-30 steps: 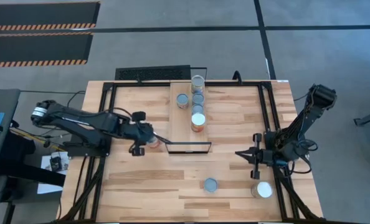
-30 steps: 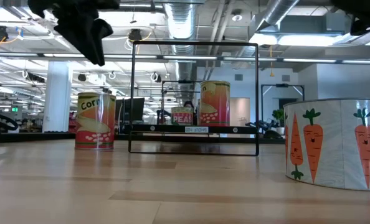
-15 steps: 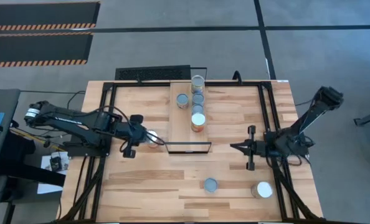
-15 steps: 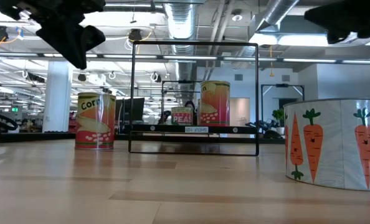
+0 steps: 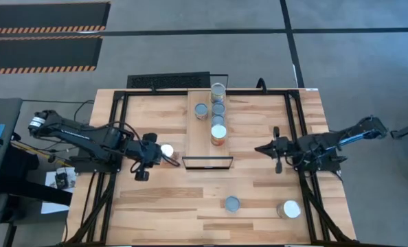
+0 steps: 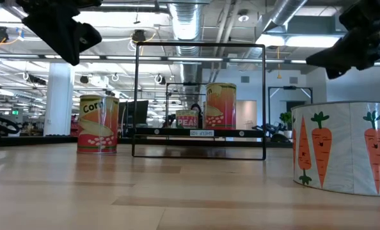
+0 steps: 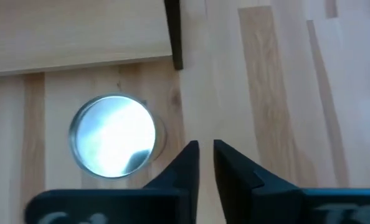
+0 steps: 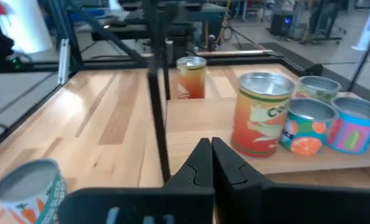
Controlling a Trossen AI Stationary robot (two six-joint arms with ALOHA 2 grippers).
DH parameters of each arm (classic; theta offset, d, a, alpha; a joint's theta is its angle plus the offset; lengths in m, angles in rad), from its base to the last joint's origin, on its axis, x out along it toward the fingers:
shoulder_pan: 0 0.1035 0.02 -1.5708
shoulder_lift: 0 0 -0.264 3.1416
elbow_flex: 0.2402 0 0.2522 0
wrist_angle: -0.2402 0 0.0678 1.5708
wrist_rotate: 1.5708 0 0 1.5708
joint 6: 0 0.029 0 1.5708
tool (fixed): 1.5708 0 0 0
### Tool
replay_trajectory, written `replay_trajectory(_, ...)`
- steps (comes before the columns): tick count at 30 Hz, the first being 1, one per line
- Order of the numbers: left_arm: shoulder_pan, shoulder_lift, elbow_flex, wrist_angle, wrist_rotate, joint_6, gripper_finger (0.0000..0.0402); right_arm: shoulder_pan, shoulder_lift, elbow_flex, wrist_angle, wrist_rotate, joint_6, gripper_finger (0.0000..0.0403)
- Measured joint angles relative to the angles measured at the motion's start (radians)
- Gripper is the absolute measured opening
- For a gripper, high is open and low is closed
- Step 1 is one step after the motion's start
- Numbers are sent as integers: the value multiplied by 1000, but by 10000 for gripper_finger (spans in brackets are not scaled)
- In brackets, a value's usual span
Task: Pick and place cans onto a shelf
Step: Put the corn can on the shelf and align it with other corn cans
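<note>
Left gripper [image 5: 164,155] clenched on nothing, centre-left of high view, just beside corn can [image 5: 167,150]. Right gripper [image 5: 262,149] clenched empty, right of shelf [image 5: 202,134].

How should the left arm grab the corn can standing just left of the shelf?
Grip the corn can across its round side wall, coming straight down from above. It stands upright on the table, shiny lid up, clear of the shelf. The left end effector, nearly shut, would probably need opening first.
</note>
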Motion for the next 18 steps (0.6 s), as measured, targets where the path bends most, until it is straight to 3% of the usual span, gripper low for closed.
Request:
replay_trajectory(4, -57, 0, 0, 3, -58, -7, 82, 13, -16, -2, -12, 8, -29, 4)
replay_trajectory(8, -127, 30, 0, 11, -179, 8, 109, 31, -13, -2, -12, 54, -29, 5)
replay_trajectory(13, -167, 124, 0, 18, -311, 17, 119, 61, -13, -2, -11, 73, -30, 6)
replay_trajectory(18, -157, 236, 0, 29, -398, 13, 113, 94, -13, -3, -20, 190, -28, 7)
